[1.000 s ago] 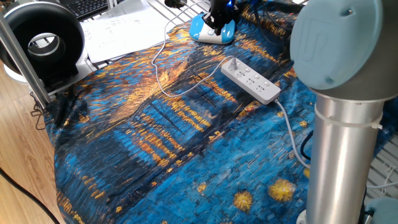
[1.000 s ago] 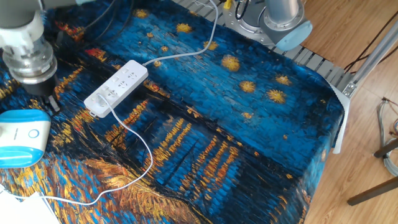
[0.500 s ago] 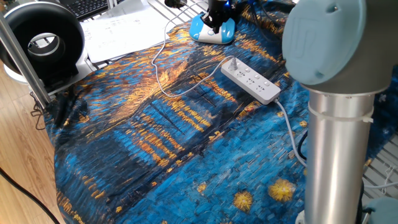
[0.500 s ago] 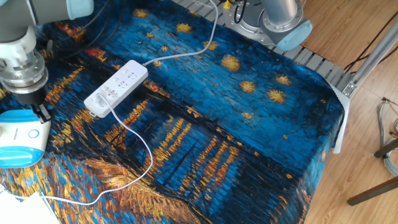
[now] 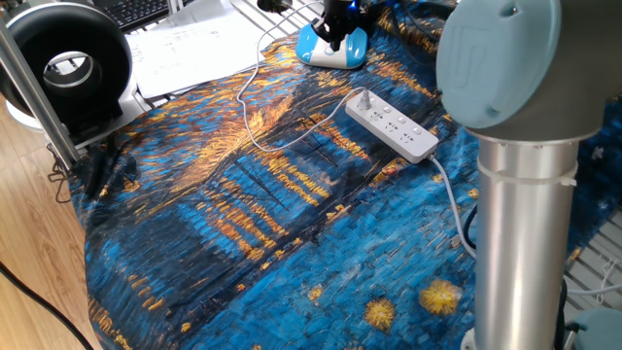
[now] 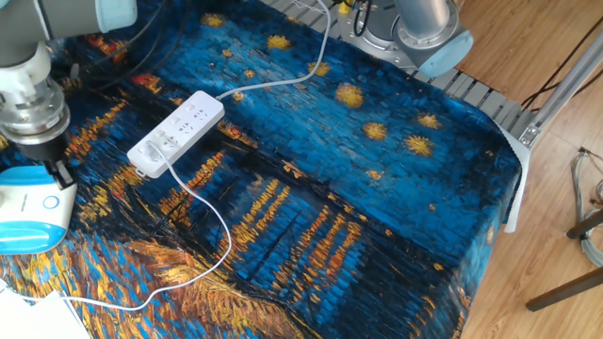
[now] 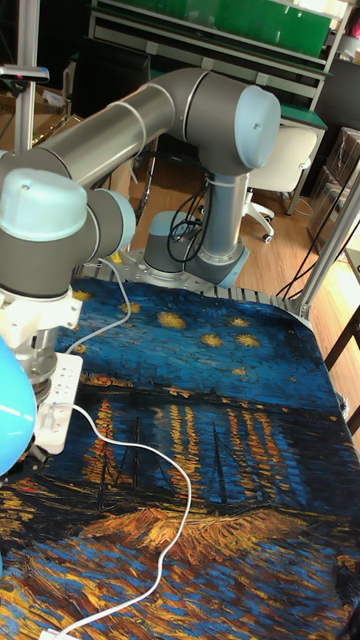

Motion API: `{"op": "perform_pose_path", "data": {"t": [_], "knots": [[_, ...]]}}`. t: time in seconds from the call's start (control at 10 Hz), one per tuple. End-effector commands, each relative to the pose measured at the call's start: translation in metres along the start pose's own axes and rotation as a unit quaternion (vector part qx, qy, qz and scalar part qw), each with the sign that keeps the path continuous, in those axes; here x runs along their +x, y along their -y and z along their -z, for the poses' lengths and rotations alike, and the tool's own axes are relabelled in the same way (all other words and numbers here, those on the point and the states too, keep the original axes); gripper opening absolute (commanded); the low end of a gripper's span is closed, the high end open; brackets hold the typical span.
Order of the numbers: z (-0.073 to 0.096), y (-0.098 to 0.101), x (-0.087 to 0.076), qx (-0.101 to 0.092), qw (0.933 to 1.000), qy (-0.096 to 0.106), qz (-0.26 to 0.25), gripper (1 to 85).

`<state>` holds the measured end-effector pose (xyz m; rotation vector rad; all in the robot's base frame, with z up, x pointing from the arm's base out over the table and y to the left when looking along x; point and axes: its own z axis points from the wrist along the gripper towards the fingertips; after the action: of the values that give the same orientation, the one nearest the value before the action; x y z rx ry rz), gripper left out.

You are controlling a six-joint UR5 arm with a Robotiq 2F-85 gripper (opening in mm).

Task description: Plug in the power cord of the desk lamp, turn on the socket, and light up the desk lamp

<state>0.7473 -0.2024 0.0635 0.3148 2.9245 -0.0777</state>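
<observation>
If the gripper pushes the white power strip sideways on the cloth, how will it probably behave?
The strip looks rigid and flat, so it would likely slide or pivot rather than tip or roll. Its grey cable at one end and the thin cord plugged in at the other may drag and turn it. The cloth may wrinkle underneath and resist sliding.

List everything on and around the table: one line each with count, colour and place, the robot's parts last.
White rectangular power strip: one, mid-table, thick pale-grey cable at one end.
Thin white power cord: one, plugged into the strip's end outlet, trailing across the cloth.
Blue-and-white desk lamp base: one, at a table corner.
Blue-and-orange painted cloth: one, covering the table.
Black round fan: one, beside the table.
White printed papers: several, beyond the cloth.
Grey robot arm: one, pale-blue joint caps.
End effector: one, black, over the lamp base; shut.
</observation>
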Motion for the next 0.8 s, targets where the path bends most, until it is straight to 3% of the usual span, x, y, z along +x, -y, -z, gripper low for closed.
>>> {"op": "perform_pose_path", "data": {"t": [0.0, 0.2, 0.4, 0.7], "knots": [[-0.015, -0.002, -0.021, -0.009, 0.9999, 0.013, 0.001, 1.3], [-0.022, -0.003, -0.023, -0.008, 0.9999, 0.010, 0.004, 1.3], [-0.024, -0.001, -0.008, -0.001, 0.9999, -0.016, 0.005, 1.3], [-0.024, -0.002, -0.016, -0.004, 1.0000, -0.004, 0.008, 1.3]]}}
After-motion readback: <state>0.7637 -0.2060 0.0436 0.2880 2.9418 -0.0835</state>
